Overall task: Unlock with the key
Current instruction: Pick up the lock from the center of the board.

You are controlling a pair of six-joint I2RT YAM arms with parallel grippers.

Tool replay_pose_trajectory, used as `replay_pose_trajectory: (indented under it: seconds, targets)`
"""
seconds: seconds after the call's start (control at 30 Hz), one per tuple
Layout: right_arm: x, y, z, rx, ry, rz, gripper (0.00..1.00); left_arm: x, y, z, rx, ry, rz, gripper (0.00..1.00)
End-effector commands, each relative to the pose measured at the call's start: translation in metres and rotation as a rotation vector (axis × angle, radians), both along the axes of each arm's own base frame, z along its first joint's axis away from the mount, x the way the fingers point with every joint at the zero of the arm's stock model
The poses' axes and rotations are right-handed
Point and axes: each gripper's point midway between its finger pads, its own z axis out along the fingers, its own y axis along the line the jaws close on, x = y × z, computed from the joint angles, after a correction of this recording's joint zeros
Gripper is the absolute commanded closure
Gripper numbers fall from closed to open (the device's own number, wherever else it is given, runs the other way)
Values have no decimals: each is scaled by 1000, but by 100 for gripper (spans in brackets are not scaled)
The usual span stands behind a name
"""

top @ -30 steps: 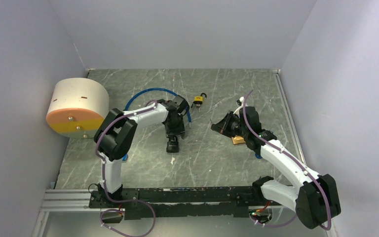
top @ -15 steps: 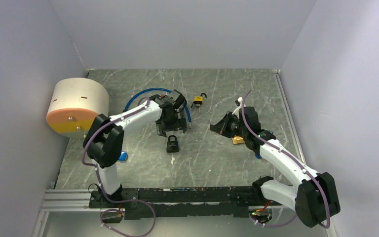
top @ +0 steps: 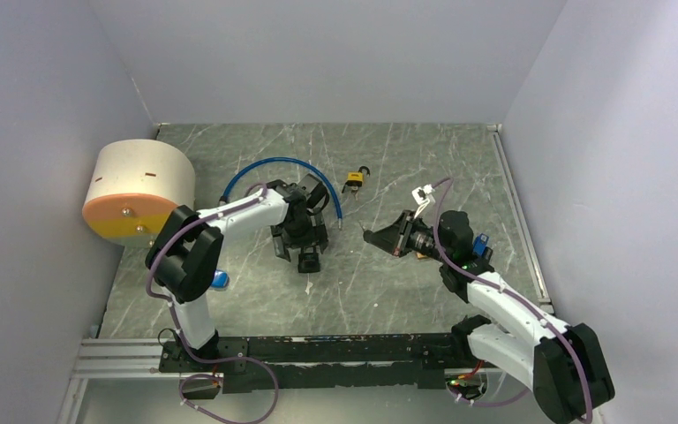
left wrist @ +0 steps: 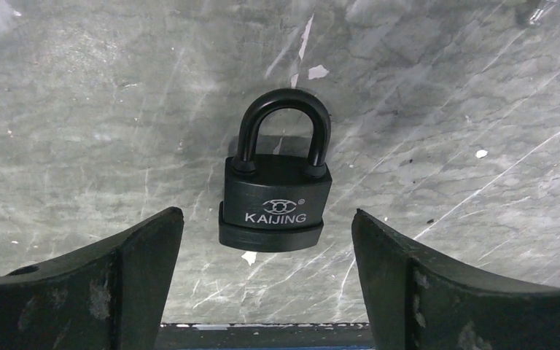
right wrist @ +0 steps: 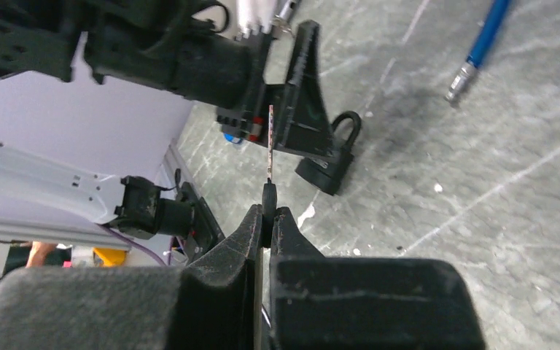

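Black padlock (left wrist: 275, 193) lies face-up on the table (left wrist: 80, 109), untouched between the wide-spread jaws of the left tool (left wrist: 266, 226). Nearby, the right tool (right wrist: 268, 219) pinches the key (right wrist: 270, 142). Seemingly the securing step: next, clamp the body squarely, keyhole exposed.

The black padlock (left wrist: 275, 200) bears the brand name "KAIJING" in pale capitals across the lower front of its body. Just above the name sits a small emblem of two interlinked ovals, with a tiny registered-trademark sign at its upper right. The lettering reads upright in the left wrist view.
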Motion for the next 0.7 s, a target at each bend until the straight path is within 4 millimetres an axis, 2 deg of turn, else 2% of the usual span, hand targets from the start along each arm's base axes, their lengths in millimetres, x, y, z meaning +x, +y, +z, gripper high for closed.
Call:
replay_pose_trajectory:
  seconds: [0.0, 0.2, 0.37, 0.57, 0.67]
  targets:
    - [-7, 6, 40, 82, -198, 76, 100, -1, -12, -2, -57, -15, -15, 12]
    - [-11, 6, 39, 84, -211, 89, 100, -2, -13, -15, -55, -2, -9, 17]
    - [-10, 6, 38, 80, -206, 84, 100, -3, -12, -18, -19, 17, 1, 26]
    - [-7, 3, 33, 62, -184, 61, 100, -11, -11, -23, 36, 52, -10, 45]
    - [-6, 2, 32, 55, -177, 51, 100, -10, -6, -19, 73, 48, -1, 58]
